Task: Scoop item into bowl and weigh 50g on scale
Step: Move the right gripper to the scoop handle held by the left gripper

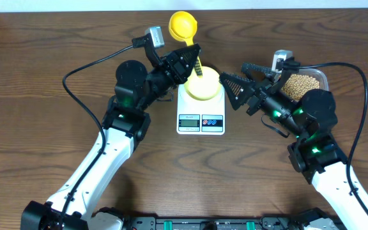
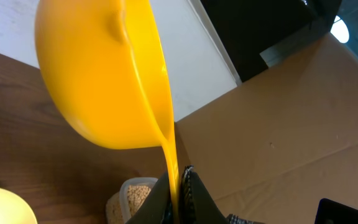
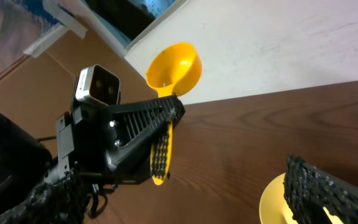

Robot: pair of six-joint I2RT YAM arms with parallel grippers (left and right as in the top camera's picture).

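Observation:
My left gripper [image 1: 193,59] is shut on the handle of a yellow scoop [image 1: 183,25], whose head is raised over the table's far edge; no beans show in it. In the left wrist view the scoop [image 2: 104,74] fills the upper left and its handle runs down between the fingers [image 2: 204,202]. The pale yellow bowl [image 1: 203,86] sits on the white scale [image 1: 201,121] just below that gripper. My right gripper [image 1: 232,70] stands open right of the bowl, holding nothing. The beans [image 1: 301,84] lie in a clear tub behind it.
The clear tub [image 2: 124,193] of beans shows beside the left fingers. In the right wrist view the left arm and its camera [image 3: 98,87] fill the left side, one right finger [image 3: 328,186] overlaps the bowl [image 3: 272,202], and a white wall [image 3: 291,43] rises behind the table.

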